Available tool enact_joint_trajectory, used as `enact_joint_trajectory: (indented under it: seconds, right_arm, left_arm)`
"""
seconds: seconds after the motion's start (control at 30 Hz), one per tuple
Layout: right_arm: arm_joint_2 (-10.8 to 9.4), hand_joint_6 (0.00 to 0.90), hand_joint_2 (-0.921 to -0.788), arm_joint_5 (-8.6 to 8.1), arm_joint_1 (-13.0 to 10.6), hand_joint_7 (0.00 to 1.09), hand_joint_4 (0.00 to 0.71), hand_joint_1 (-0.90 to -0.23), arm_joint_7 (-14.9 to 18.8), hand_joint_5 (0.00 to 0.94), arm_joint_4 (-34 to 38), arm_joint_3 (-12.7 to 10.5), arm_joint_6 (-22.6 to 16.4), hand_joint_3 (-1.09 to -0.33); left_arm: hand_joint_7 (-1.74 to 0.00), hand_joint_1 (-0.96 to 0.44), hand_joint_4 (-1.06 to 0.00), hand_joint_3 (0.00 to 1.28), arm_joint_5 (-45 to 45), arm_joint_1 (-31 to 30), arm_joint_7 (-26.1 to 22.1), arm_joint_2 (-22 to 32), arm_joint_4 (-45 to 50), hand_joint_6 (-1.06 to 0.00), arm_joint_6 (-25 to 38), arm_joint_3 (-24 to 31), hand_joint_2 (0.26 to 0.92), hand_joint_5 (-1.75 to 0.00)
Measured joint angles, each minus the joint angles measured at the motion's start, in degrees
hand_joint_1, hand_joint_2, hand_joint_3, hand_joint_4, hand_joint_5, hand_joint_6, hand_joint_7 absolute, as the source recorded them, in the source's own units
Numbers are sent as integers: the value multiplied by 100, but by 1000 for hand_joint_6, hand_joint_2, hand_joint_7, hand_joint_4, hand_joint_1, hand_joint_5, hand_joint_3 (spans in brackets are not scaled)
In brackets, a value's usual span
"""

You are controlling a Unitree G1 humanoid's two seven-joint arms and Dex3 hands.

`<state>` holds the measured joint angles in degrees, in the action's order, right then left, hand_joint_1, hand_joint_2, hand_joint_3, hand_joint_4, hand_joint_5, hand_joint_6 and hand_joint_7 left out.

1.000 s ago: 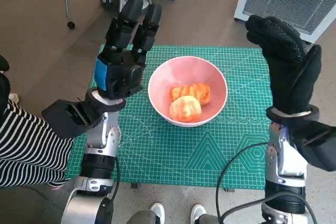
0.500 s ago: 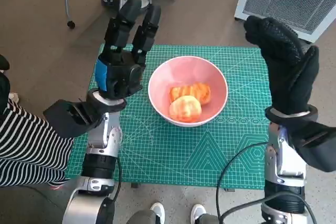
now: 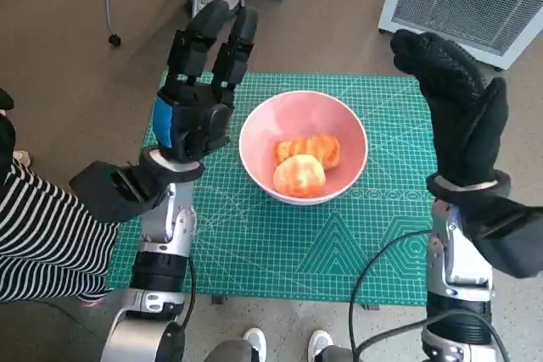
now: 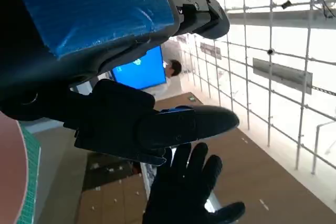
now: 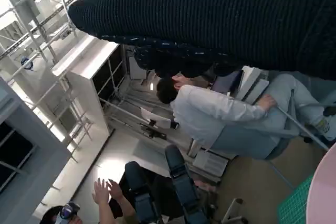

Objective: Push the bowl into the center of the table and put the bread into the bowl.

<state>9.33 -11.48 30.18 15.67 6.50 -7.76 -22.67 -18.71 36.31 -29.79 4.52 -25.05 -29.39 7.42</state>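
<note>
Item count, as seen from beside the table:

- Bowl (image 3: 303, 146): 1 pc, pink.
- Bread (image 3: 299, 175): 2 pcs, both inside the bowl, touching each other (second piece (image 3: 309, 149) sits on the far side).
- Cutting mat (image 3: 280, 243): 1 pc, green, gridded.
- Robot hands: 2, i.e. left hand (image 3: 201, 82) and right hand (image 3: 454, 103), both raised, fingers extended, holding nothing.
- Persons: 2 in right wrist view, 1 seated (image 5: 220, 116), 1 w/ hands raised (image 5: 79, 211).
- Feet at near table edge: 2 (white shoes (image 3: 284, 343)).
</note>
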Motion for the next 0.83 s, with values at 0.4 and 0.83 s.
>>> enact_joint_trajectory:
  seconds: [0.4,0.83]
  right_arm:
    - [0,146,-921,-4,-27,367,222,-663,0,3,59,-4,-42,-687]
    - [-15,153,-921,-12,-27,367,222,-666,1,2,204,-8,-85,-680]
  left_arm:
    - [-642,-55,-194,234,148,-17,115,0,-2,1,-146,-14,893,-40]
    - [-652,-57,-202,236,94,-19,90,-3,-32,1,-144,-13,901,-39]
